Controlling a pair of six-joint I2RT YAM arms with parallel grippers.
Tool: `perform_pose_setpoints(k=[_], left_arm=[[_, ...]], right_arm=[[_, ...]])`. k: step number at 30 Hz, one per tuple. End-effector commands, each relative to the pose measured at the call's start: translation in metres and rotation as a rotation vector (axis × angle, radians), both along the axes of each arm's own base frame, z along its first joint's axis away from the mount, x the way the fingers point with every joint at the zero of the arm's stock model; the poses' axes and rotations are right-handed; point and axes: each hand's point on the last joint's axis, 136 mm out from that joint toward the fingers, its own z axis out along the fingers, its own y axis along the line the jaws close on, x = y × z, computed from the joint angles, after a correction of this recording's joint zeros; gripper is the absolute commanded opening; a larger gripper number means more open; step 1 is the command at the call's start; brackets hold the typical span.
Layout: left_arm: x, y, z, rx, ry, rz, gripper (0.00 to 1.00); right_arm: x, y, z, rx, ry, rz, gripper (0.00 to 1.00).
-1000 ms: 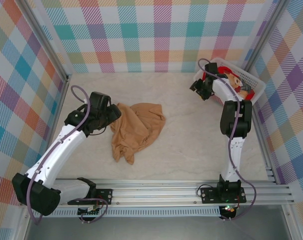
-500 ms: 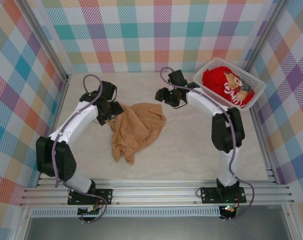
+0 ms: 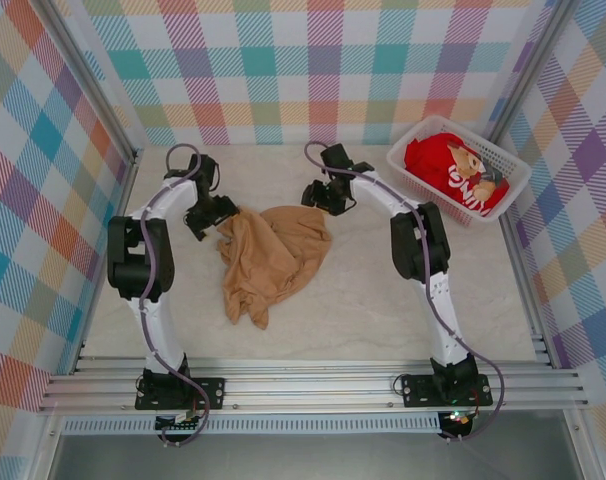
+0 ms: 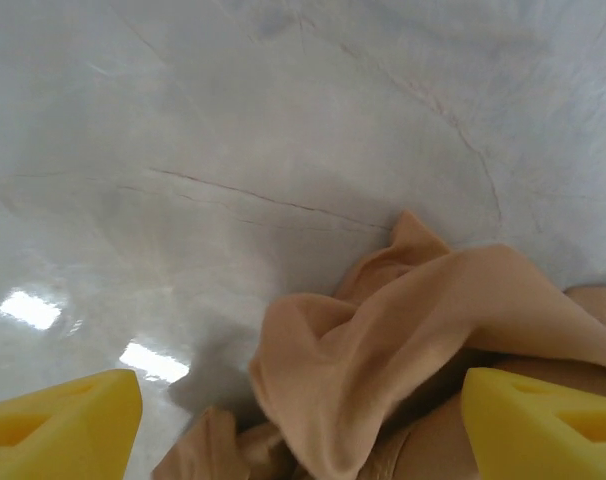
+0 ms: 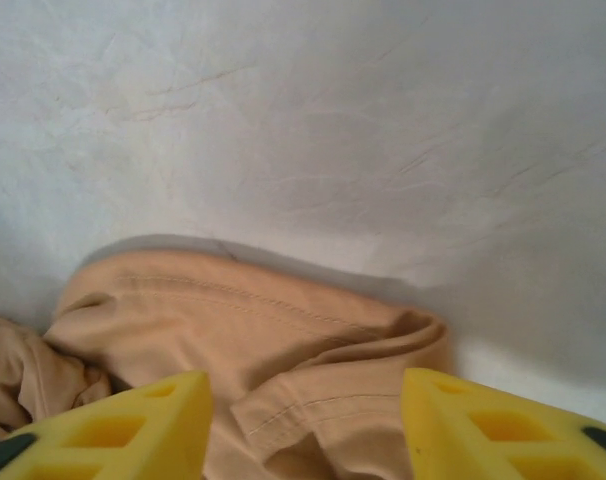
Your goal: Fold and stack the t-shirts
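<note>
Tan cloth lies bunched a little left of centre on the pale marbled table [image 3: 403,290]. This is the tan t-shirt [image 3: 273,255], crumpled and unfolded, with a narrower tail trailing toward the lower left of the top view.

The red t-shirt [image 3: 445,165], its bear print facing up, sits heaped inside the white basket [image 3: 505,195] at the upper right of that view, well apart from the tan one.

The left gripper [image 3: 215,213] hangs at the upper left edge of the tan t-shirt. Its wrist view shows the yellow fingers [image 4: 63,420] spread wide at the two lower corners of the frame, with a raised fold of tan cloth between them and bare table above.

The right gripper [image 3: 321,196] is at the shirt's upper right edge. It is about half open, and its yellow fingers [image 5: 113,425] flank a stitched hem of the tan cloth low in the frame.

I cannot tell whether either gripper touches the cloth.
</note>
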Motion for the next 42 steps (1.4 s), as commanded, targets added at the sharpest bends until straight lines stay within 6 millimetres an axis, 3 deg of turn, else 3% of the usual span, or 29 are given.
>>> perform_pose_setpoints(k=[1, 3, 6, 8, 14, 16, 18, 21, 24, 30, 37, 39, 42], left_arm=[[0.013, -0.021, 0.0, -0.066, -0.041, -0.049, 0.76], [0.013, -0.023, -0.006, -0.061, -0.028, -0.048, 0.59], [0.018, -0.022, -0.007, -0.052, -0.048, -0.047, 0.15], [0.025, -0.019, 0.006, -0.031, -0.085, -0.054, 0.01], [0.053, -0.009, 0.077, 0.045, -0.257, -0.075, 0.0], [0.059, -0.008, 0.1, 0.05, -0.304, -0.072, 0.0], [0.06, -0.007, 0.119, 0.049, -0.347, -0.063, 0.0], [0.055, -0.014, 0.141, 0.027, -0.398, -0.079, 0.0], [0.046, -0.019, 0.159, 0.027, -0.43, -0.119, 0.0], [0.009, -0.022, 0.174, 0.015, -0.447, -0.135, 0.0], [-0.027, -0.024, 0.166, -0.025, -0.427, -0.138, 0.0], [-0.036, -0.02, 0.164, -0.014, -0.419, -0.133, 0.0], [-0.043, -0.017, 0.166, 0.0, -0.418, -0.135, 0.0]], right_arm=[[-0.02, 0.01, -0.02, -0.003, 0.088, 0.024, 0.44], [-0.02, 0.008, -0.02, -0.01, 0.091, 0.014, 0.34], [-0.017, 0.004, -0.012, -0.022, 0.069, 0.008, 0.11], [-0.011, 0.0, 0.0, -0.022, 0.039, -0.005, 0.0], [0.024, -0.017, 0.066, 0.009, -0.121, -0.056, 0.0], [0.031, -0.019, 0.079, -0.008, -0.146, -0.039, 0.0], [0.03, -0.018, 0.075, -0.035, -0.126, -0.016, 0.01], [0.016, -0.014, 0.054, -0.104, -0.089, 0.029, 0.29], [-0.001, -0.013, 0.035, -0.212, -0.071, 0.092, 0.49], [-0.022, -0.006, 0.003, -0.423, -0.077, 0.206, 0.68], [-0.025, 0.007, -0.03, -0.469, -0.029, 0.239, 0.66], [-0.025, 0.002, -0.039, -0.501, -0.009, 0.227, 0.6], [-0.023, -0.009, -0.036, -0.543, -0.018, 0.196, 0.32]])
